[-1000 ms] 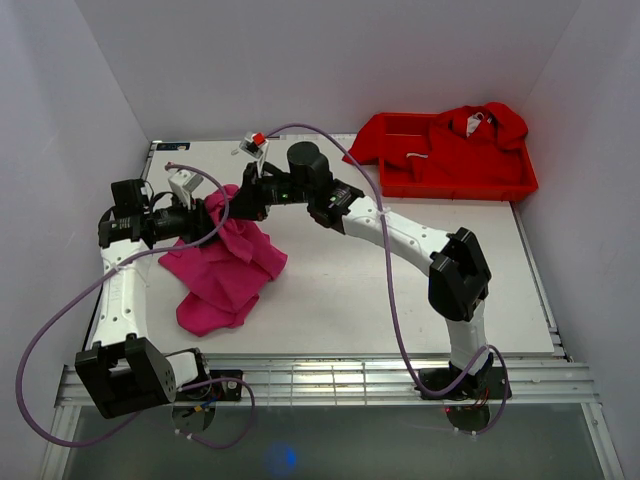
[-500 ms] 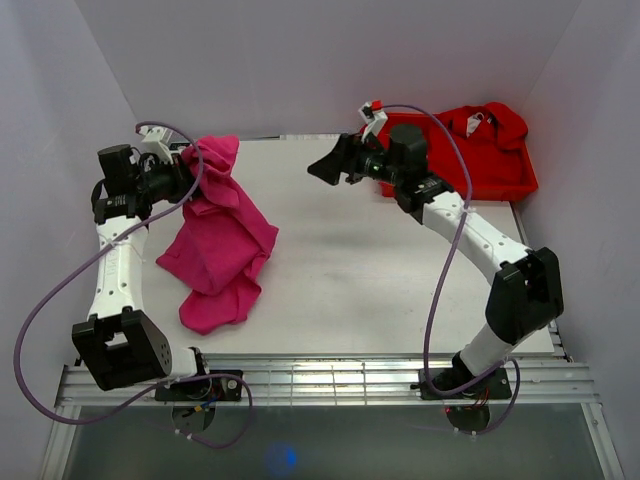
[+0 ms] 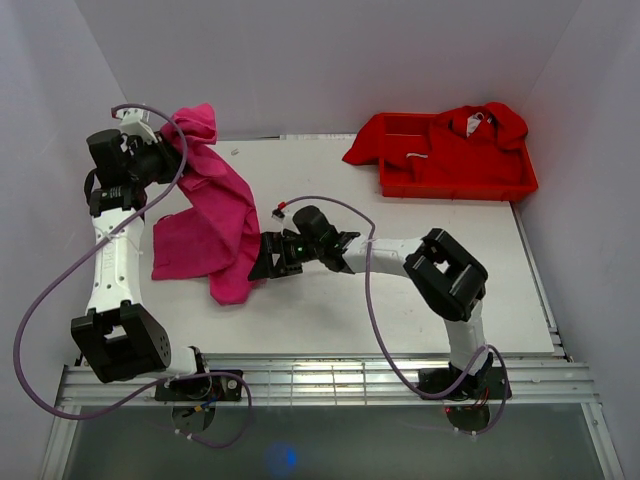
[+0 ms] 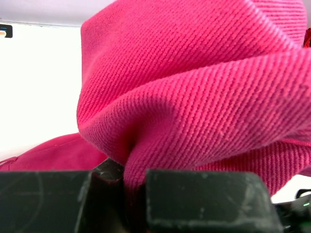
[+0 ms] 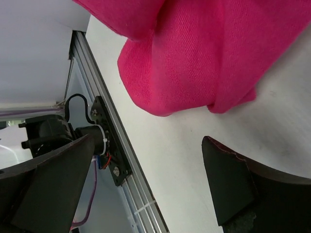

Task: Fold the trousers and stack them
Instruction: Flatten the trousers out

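While left gripper (image 3: pixel 166 151) pinched the trousers (image 3: pixel 215 220) aloft, right gripper (image 3: pixel 269 262) stood wide, empty, beside their lower end. Step seemed spreading out; next called for catching that end.

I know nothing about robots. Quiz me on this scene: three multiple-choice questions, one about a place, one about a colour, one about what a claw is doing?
1. Where does the red tray sit?
A) at the far right
B) at the near left
C) between the arm bases

2. What colour are the trousers?
A) blue
B) magenta-pink
C) green

3. What is the right gripper doing?
A) clamping the trousers
B) gripping the tray
C) open, holding nothing

Answers:
1 A, the top view shows it far back on the right.
2 B, the cloth is pink in every view.
3 C, its fingers stand wide apart with nothing gripped.
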Controlling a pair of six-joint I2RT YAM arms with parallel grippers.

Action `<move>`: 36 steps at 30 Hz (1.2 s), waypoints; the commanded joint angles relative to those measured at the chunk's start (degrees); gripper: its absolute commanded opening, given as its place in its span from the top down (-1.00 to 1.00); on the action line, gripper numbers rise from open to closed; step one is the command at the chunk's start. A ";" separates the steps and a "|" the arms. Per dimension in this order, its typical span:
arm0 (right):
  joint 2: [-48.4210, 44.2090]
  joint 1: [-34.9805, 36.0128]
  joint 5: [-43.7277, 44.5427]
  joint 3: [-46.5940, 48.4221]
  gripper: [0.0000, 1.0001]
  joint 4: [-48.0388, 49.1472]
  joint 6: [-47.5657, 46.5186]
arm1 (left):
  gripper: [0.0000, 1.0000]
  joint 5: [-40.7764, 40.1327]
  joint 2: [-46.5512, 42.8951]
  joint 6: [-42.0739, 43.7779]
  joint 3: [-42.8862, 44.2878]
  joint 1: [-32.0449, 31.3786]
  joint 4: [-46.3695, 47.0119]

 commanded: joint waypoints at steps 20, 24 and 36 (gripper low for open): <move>11.42 -2.45 10.37 16.87 0.84 -2.32 -22.38 | 1.00 26.94 -4.05 -1.94 3.06 15.99 -5.27; 5.42 -7.46 8.52 15.72 0.84 -5.48 -29.75 | 1.00 30.11 -3.70 0.52 3.32 22.07 -7.92; -2.40 -10.80 17.92 18.46 0.85 -7.19 -79.32 | 1.00 28.80 -3.44 9.31 5.95 29.46 -14.69</move>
